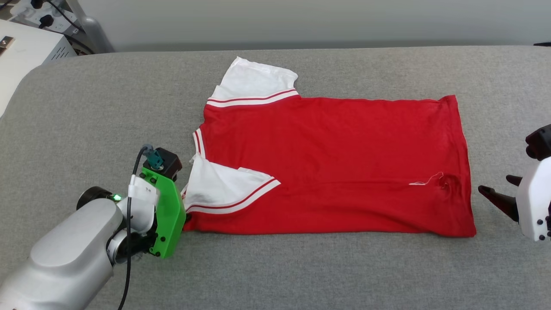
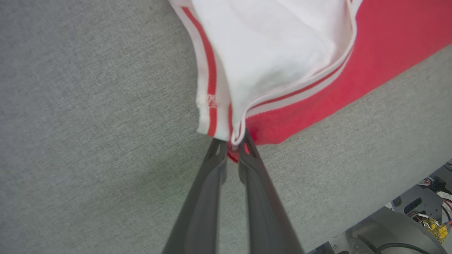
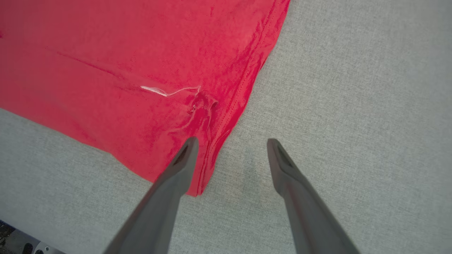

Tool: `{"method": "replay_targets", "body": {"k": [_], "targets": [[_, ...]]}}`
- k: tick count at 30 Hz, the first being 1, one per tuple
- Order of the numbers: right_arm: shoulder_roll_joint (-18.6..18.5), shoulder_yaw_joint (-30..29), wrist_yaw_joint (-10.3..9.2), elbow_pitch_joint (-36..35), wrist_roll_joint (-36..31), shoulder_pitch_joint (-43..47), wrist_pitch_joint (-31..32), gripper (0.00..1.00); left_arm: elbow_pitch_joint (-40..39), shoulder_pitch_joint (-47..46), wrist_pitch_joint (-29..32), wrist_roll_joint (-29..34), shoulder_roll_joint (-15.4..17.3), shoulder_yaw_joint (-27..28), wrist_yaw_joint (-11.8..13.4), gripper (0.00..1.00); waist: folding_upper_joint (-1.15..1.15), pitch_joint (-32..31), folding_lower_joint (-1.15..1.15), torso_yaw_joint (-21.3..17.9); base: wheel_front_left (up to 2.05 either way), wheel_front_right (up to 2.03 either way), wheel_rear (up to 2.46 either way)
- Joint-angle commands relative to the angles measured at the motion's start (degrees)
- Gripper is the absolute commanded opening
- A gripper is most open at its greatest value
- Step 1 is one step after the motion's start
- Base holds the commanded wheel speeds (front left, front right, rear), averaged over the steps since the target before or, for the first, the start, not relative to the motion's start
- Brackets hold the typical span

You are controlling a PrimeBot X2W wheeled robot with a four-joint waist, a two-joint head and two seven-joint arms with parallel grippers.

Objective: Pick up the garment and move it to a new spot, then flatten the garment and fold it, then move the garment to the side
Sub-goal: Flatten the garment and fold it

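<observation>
**A:** Why was the garment (image 1: 335, 163) spread flat mid-surface (image 1: 86, 107), hem toward the right edge?

**B:** Ready for a fold, I'd judge. The left gripper (image 2: 233, 144) was clamped on its near sleeve-end corner. The right gripper (image 3: 231, 148), fingers apart, sat at the hem's near corner, gripping nothing.

**A:** Anything unclear?

**B:** How many layers that pinch caught. From the head, the green mount (image 1: 165, 215) hid all but a dark fingertip.

A grey woven-fabric surface (image 1: 301, 267) with a rounded corner spreads all around the left pincer (image 2: 231, 144). Well beyond that pincer, past the surface's far edge, rises a plain pale wall (image 1: 301, 21), with a white unit (image 1: 26, 47) carrying black plugs (image 1: 45, 19) farther to its left.
</observation>
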Motion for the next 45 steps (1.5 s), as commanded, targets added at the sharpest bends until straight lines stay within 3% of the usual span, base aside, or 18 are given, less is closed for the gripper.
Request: {"method": "replay_targets", "body": {"k": [1, 6, 12, 17, 18, 19, 20, 27, 37, 41, 45], "targets": [[0.0, 0.5, -0.04, 0.1, 0.7, -0.8, 1.5, 1.00, -0.7, 0.5, -0.6, -0.1, 0.4, 0.1, -0.1, 0.00, 0.00, 0.4, 0.00, 0.4, 0.00, 0.00, 0.00], [3.1, 1.8, -0.04, 4.1, 0.6, -0.2, 3.4, 1.00, -2.8, 0.3, -1.0, 0.5, 0.4, 0.1, 0.5, 0.00, 0.00, 1.7, 0.00, 1.3, 0.00, 0.00, 0.00], [9.3, 3.0, -0.04, 13.5, 0.0, 1.6, 1.0, 1.00, -3.5, 0.8, -1.8, 0.7, 0.4, 0.0, 1.0, 0.00, 0.00, 2.8, 0.00, 1.9, 0.00, 0.00, 0.00], [12.0, 5.2, -0.04, 19.7, -0.5, 2.3, -1.7, 1.00, -3.0, 1.6, -2.5, 0.3, 0.3, 0.1, 1.1, 0.00, 0.00, 2.5, 0.00, 1.9, 0.00, 0.00, 0.00], [12.3, 5.4, -0.04, 20.1, 0.1, 2.2, -2.6, 0.56, -2.8, 2.1, -2.9, 0.0, 0.3, 0.2, 1.1, 0.00, 0.00, 2.1, 0.00, 1.7, 0.00, 0.00, 0.00], [12.4, 5.6, -0.04, 20.1, 0.4, 2.0, -3.4, 0.05, -2.6, 2.5, -3.1, -0.3, 0.3, 0.2, 1.1, 0.00, 0.00, 1.7, 0.00, 1.5, 0.00, 0.00, 0.00], [12.1, 5.9, -0.04, 20.0, 0.3, 1.8, -4.4, 0.00, -2.5, 2.9, -3.5, -0.6, 0.3, 0.4, 1.1, 0.00, 0.00, 1.3, 0.00, 1.3, 0.00, 0.00, 0.00], [8.4, 6.7, -0.04, 15.3, 2.7, 2.8, -9.3, 0.00, -2.5, 7.0, -5.8, -2.8, 1.6, 1.1, 1.2, 0.00, 0.00, -3.9, 0.00, 0.3, 0.00, 0.00, 0.00], [2.0, 3.7, -0.04, 3.6, 5.5, 10.4, -6.7, 0.00, -11.6, 14.2, -5.8, -4.8, 7.0, 0.8, 3.9, 0.00, 0.00, -5.7, 0.00, -0.1, 0.00, 0.00, 0.00], [2.1, 1.5, -0.04, 2.7, 5.0, 12.9, -4.9, 0.00, -13.0, 15.9, -6.2, -4.8, 7.2, 0.5, 5.6, 0.00, 0.00, -4.5, 0.00, 0.0, 0.00, 0.00, 0.00], [4.7, 0.3, -0.04, 4.8, 4.0, 13.9, -3.3, 0.00, -11.4, 16.1, -6.4, -4.7, 5.8, 0.1, 6.2, 0.00, 0.00, -2.9, 0.00, 0.3, 0.00, 0.00, 0.00]]}}
